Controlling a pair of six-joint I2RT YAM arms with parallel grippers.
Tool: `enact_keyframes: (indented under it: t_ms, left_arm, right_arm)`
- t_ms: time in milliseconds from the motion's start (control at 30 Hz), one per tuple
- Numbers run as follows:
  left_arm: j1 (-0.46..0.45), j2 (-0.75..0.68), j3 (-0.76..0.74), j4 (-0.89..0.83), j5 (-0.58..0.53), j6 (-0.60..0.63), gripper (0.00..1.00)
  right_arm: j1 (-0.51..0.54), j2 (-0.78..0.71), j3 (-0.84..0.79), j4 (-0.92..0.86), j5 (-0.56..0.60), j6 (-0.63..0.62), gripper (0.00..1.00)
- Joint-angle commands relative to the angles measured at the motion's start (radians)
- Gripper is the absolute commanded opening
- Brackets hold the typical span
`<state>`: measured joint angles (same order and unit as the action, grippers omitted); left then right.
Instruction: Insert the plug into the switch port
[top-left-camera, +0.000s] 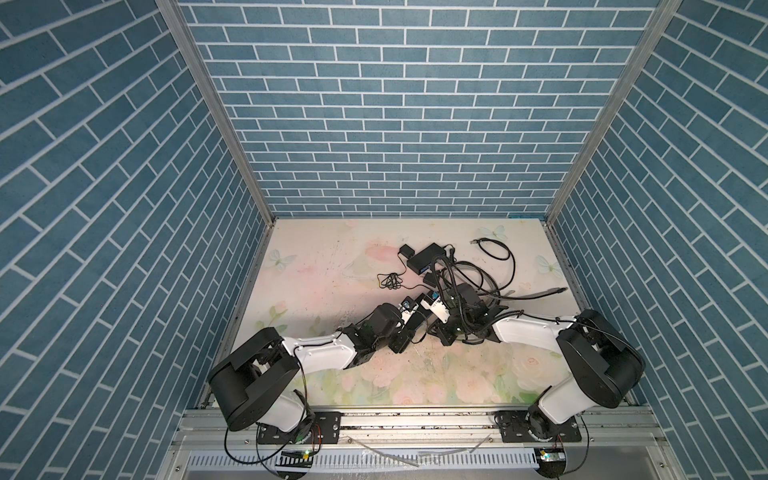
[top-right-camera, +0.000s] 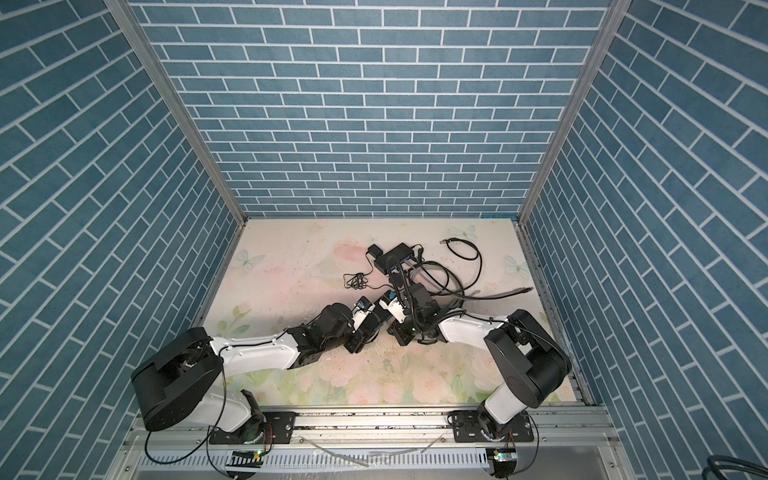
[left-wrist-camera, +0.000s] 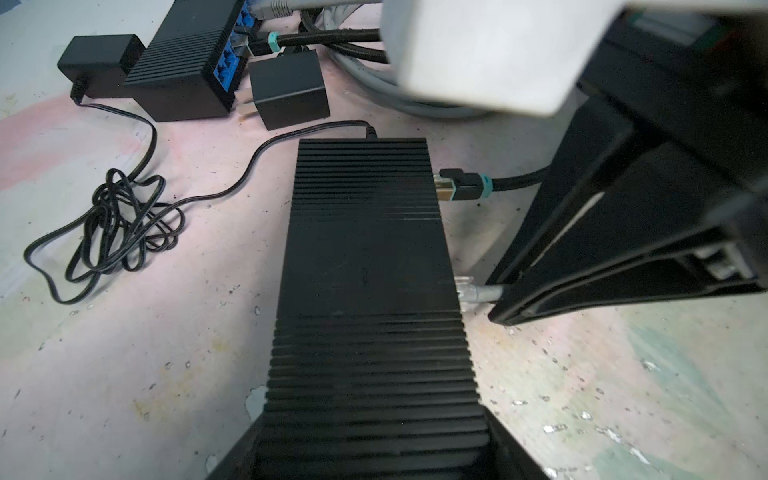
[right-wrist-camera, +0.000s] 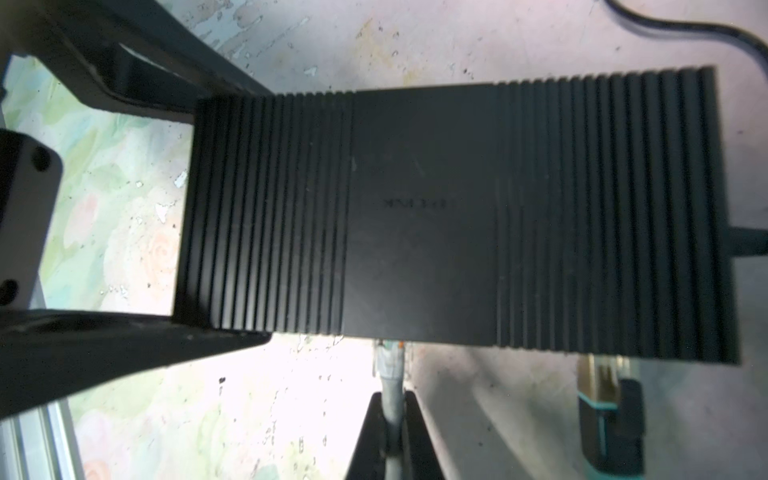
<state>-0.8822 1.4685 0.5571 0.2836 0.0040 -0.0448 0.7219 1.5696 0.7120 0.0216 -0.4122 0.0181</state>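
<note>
The left tool (right-wrist-camera: 226, 216) grips one end of the black switch (left-wrist-camera: 370, 257), jaws wide, over the floral worktop (left-wrist-camera: 145, 374); the right tool (right-wrist-camera: 391, 399), pinched on a grey cable (left-wrist-camera: 488, 293), holds its clear plug (right-wrist-camera: 390, 353) against the switch's port side

The near switch (left-wrist-camera: 370, 270) lies mid-table (top-left-camera: 332, 257), a plug (left-wrist-camera: 467, 291) at its right side. The far switch (top-left-camera: 428, 257) lies behind it, with an adapter (top-left-camera: 406, 251) just left and a cable (top-left-camera: 484, 240) farther right.

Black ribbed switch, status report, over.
Left gripper shut on black ribbed switch. Right gripper shut on grey cable, clear plug at port side, seating unclear. Black teal-ringed plug further along, not blocking.
</note>
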Motion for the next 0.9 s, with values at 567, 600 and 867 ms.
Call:
enact_keyframes:
  t_ms: [567, 600, 867]
  left_arm:
    - [-0.029, 0.008, -0.042, 0.046, 0.034, -0.076, 0.34]
    - [-0.024, 0.011, -0.052, 0.051, 0.027, -0.083, 0.34]
    - [0.026, 0.019, -0.104, 0.064, 0.005, -0.125, 0.5]
  right_arm:
    - [0.007, 0.145, 0.245, 0.094, 0.052, -0.042, 0.22]
    - [0.007, 0.147, 0.243, 0.093, 0.057, -0.043, 0.24]
    - [-0.028, 0.082, 0.209, 0.049, 0.085, -0.046, 0.38]
